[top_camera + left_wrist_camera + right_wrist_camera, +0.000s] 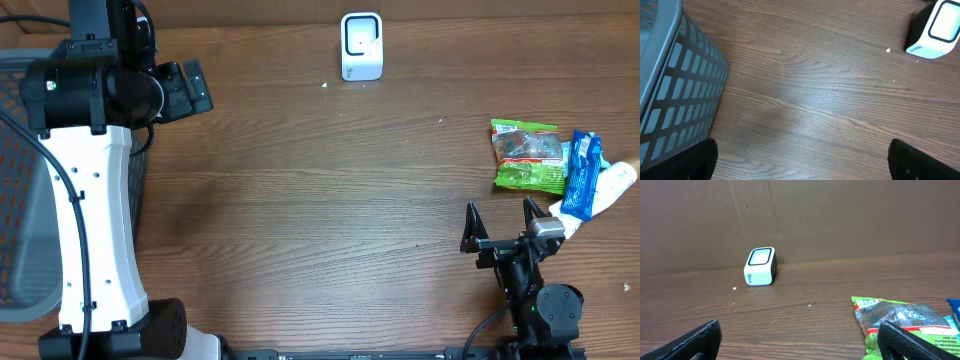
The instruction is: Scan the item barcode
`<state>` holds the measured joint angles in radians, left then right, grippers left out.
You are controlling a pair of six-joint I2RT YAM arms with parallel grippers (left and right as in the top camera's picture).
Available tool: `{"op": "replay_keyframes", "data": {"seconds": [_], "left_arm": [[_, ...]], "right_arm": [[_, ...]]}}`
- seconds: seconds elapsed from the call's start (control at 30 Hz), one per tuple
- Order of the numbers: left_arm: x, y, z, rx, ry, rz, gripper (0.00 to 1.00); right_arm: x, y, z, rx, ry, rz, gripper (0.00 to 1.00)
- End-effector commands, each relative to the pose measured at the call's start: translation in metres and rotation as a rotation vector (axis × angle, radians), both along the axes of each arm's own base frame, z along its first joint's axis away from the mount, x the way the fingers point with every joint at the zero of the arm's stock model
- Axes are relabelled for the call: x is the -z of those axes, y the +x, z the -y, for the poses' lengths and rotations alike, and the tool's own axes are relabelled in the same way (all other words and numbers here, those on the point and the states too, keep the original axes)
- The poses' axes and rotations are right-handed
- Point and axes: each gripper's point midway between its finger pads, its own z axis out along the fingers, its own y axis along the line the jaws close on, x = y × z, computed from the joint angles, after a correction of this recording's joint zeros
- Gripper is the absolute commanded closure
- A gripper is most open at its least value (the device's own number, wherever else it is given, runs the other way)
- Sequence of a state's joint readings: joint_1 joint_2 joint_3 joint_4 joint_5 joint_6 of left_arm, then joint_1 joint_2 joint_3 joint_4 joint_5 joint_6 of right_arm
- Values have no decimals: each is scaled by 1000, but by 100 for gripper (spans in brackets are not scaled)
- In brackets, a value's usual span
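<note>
Nearest the robot's base, the right pincer (503,222) hangs over the wooden worktop (320,220). Its two dark fingers are spread wide with nothing between them, and it sits well to the near side of the scanner (361,45) and off to its right. Just beyond that pincer lie the goods. A green snack bag (527,155) lies flat on the wood, a blue packet (582,175) touches its right edge, and the packet lies partly over a white pack (618,182). All three are well apart from the scanner, nearer than it and to its right, and none is gripped. Farther back, the left pincer (190,88) is well to the scanner's left and only slightly nearer than it. It is also wide and empty, beside a grey mesh basket (20,200) that stands farther left again. Farthest of all is the scanner itself, a small white box with a dark-rimmed window, upright before a brown cardboard wall (840,220).
</note>
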<state>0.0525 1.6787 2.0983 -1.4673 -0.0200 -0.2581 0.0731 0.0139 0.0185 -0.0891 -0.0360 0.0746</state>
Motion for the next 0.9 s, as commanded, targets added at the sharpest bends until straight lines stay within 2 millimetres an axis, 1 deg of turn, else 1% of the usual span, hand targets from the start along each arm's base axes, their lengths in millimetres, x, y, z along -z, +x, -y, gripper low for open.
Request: {"op": "replay_keyframes", "data": {"seconds": [0.0,0.2,0.3,0.43,0.5,0.6,0.63,0.67,0.77,0.83,0.87], "left_arm": [[-7,1,2,14,12,21,0],[-6,2,2,15,12,18,0],[-4,-2,3,16,12,13,0],[8,-20,0,9,22,-24,0],[14,-26,-3,-2,38,29,0],[18,-24,-2,-1,41,156,0],[20,-23,1,20,39,263,0],[20,-22,5,49,39,320,0],[16,-24,22,213,76,505,0],[17,-32,34,346,133,605,0],[21,-39,42,435,178,653,0]], "right_arm": [[1,0,1,7,3,7,0],[1,0,1,7,3,7,0],[1,0,1,7,3,7,0],[1,0,1,7,3,7,0],[1,0,1,7,3,7,0],[1,0,1,7,3,7,0],[1,0,1,7,3,7,0],[1,0,1,7,3,7,0],[1,0,1,7,3,7,0],[1,0,1,7,3,7,0],[1,0,1,7,3,7,0]]}}
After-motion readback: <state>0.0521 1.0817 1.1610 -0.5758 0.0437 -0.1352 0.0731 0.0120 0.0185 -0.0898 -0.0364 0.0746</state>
